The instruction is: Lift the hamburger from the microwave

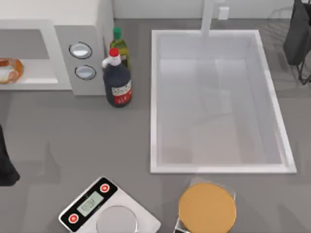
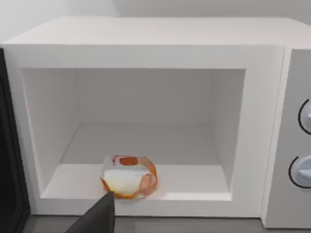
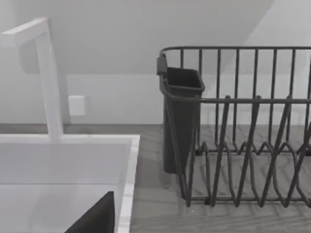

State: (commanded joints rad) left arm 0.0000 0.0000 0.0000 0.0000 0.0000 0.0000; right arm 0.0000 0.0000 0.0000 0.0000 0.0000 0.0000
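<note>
The microwave [image 1: 80, 29] stands at the table's back left, a white box with two silver knobs; its cavity [image 2: 141, 121] is open. The hamburger [image 2: 129, 177], a small orange-brown bun with a pale whitish part, lies on the cavity floor near the front lip, left of centre; the top view has it at the far left edge [image 1: 9, 70]. My left arm [image 1: 5, 160] is at the left edge, in front of the microwave. A dark part of my left gripper [image 2: 99, 216] sits just in front of and below the bun, apart from it. My right arm [image 1: 297, 34] is out of the top view.
A white sink [image 1: 155, 97] with a faucet [image 3: 46, 77] fills the middle. Two bottles [image 1: 116, 77] stand beside the microwave's right side. A scale [image 1: 104, 208] and a tan disc [image 1: 207, 208] sit at the front edge. A dark dish rack [image 3: 243, 145] stands at back right.
</note>
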